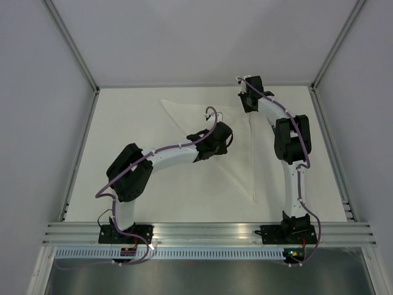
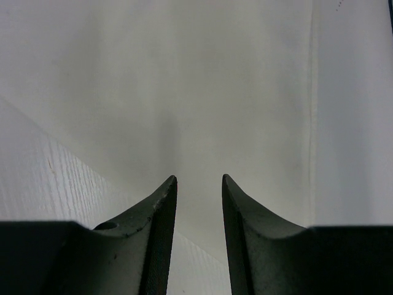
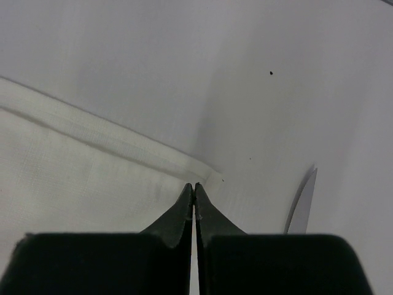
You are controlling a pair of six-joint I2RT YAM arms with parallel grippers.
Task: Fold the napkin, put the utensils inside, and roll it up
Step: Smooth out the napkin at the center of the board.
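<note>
The napkin (image 1: 236, 141) lies flat on the white table as a white triangle, its long edge running diagonally. My left gripper (image 1: 215, 134) hovers over that diagonal edge, open with nothing between its fingers (image 2: 200, 177). In the left wrist view the napkin (image 2: 233, 98) fills most of the frame. My right gripper (image 1: 248, 106) is at the napkin's far right corner. In the right wrist view it is shut (image 3: 194, 185), its tips just over the hemmed corner of the napkin (image 3: 92, 178), with no cloth visible between them. Of the utensils only a silvery blade tip (image 3: 304, 206) and part of a dark handle show, on the table to the right.
White enclosure walls close in the table on the left, the right and at the back. A metal rail (image 1: 209, 232) with both arm bases runs along the near edge. Bare table (image 1: 129, 123) lies left of the napkin.
</note>
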